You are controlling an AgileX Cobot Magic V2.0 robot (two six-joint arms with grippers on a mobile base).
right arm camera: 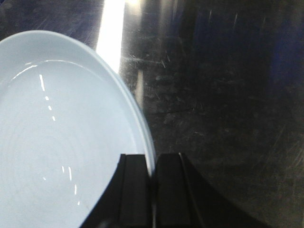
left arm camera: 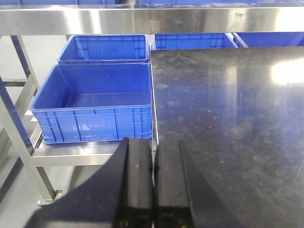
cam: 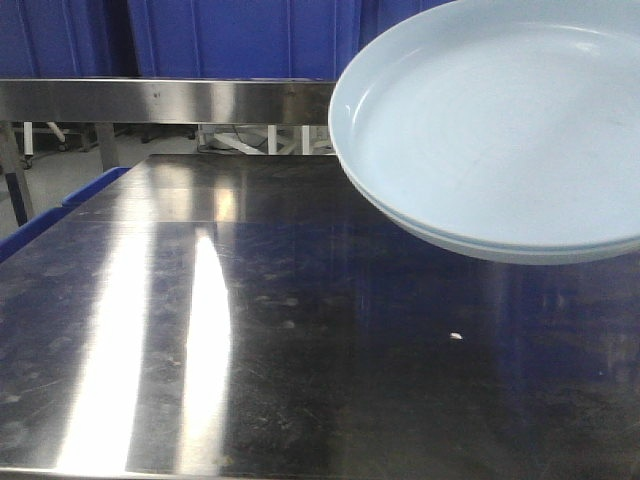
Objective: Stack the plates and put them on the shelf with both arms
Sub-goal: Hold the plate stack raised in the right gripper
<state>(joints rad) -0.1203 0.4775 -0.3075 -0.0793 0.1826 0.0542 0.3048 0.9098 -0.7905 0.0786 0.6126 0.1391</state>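
jaws of the left gripper (left arm camera: pixel 153 147) press together, empty, at six o'clock. stacked plates (cam: pixel 500 130) hang at two o'clock over the table (cam: pixel 250 330), rim pinched by the right gripper (right arm camera: pixel 152 164). likely the carrying step; next needs a level lift to the shelf (cam: pixel 150 100).

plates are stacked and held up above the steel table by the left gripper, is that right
Not the left: the right gripper holds the stacked plates above the steel table, clamped on the rim in the right wrist view. The left gripper is shut on nothing.
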